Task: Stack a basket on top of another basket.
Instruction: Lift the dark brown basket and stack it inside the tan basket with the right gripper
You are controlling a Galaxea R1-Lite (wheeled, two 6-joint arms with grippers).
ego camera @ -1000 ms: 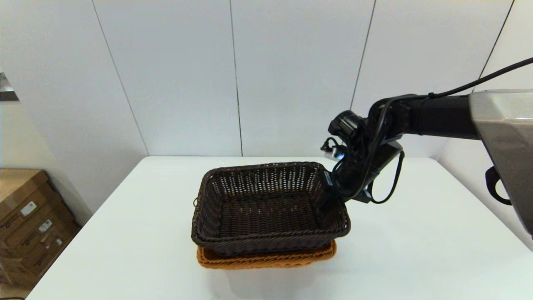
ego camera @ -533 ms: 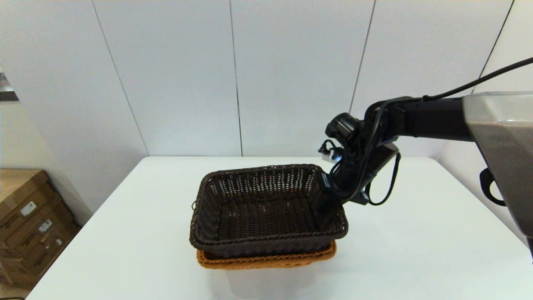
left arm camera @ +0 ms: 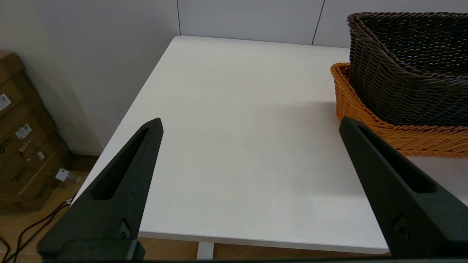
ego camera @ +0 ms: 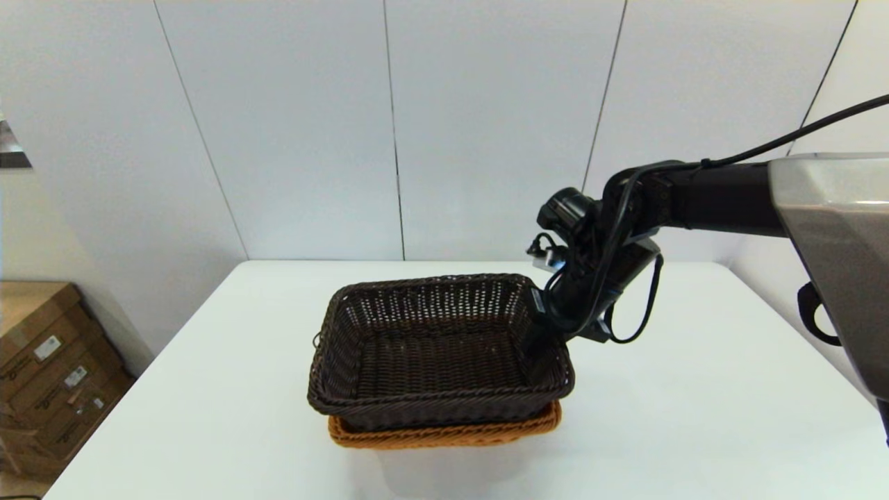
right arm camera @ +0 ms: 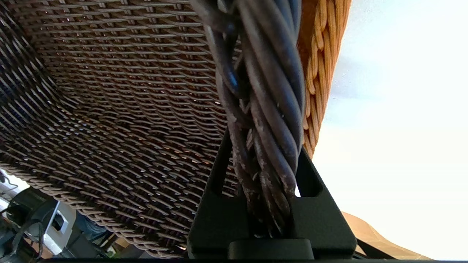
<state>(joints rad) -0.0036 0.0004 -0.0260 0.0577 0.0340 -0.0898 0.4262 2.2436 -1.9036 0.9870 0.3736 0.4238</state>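
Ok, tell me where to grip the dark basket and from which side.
Take the dark basket by its thick braided rim on the robot's right, coming from above, one finger inside and one outside the sloping wall. The right gripper already pinches it there, over the orange basket.

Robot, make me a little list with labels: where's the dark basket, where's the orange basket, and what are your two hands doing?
dark basket: over the orange one, sitting partly in it, tilted, not settled flat
orange basket: on the white table, underneath
right gripper: shut on the dark basket's right rim
left gripper: open, empty, off to the left of the baskets
job: not finished yet
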